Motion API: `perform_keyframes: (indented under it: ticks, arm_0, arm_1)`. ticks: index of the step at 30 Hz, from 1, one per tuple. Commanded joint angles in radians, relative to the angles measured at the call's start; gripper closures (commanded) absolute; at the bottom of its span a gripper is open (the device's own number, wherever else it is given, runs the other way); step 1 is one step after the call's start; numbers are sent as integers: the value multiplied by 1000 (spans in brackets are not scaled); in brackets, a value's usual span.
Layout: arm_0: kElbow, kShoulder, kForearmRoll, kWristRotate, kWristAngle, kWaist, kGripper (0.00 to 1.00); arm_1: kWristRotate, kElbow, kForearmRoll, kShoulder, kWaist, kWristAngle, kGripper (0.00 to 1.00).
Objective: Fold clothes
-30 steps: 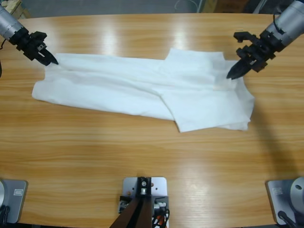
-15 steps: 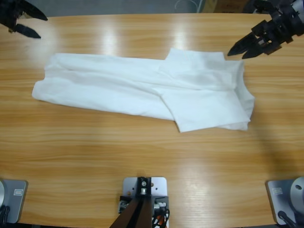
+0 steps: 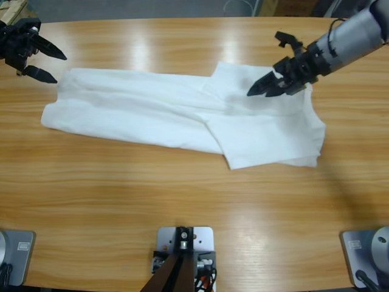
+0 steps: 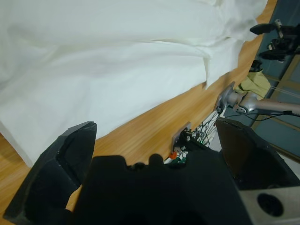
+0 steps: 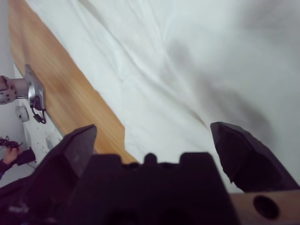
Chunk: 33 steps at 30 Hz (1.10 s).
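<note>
The white T-shirt [image 3: 182, 118] lies flat on the wooden worktop [image 3: 194, 207], folded into a long band running from 9 o'clock toward 3 o'clock, with a broader folded part at the 3 o'clock end. The left gripper [image 3: 50, 66] hangs at about 10 o'clock, just off the shirt's upper corner, jaws spread wide and holding nothing. The right gripper [image 3: 258, 89] reaches in from 2 o'clock and hovers over the shirt's broader part, its jaws parted with nothing between them, casting a shadow on the cloth.
</note>
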Motion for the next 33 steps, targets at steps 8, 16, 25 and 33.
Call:
perform_keyframes:
  ticks: [8, 16, 25, 33]
  arm_0:
    - [27, 36, -22, 15, -29, 8, 0]
    - [30, 39, -24, 30, -60, 39, 0]
    - [221, -164, -130, 141, -124, 126, 0]
    - [323, -417, -251, -93, 409, -240, 0]
  arm_1:
    - [-12, 149, -79, 82, -82, -41, 0]
    - [-14, 148, -4, -2, -82, -59, 0]
    - [-13, 17, 218, -247, -82, -211, 0]
    - [37, 18, 241, -312, -2, -227, 0]
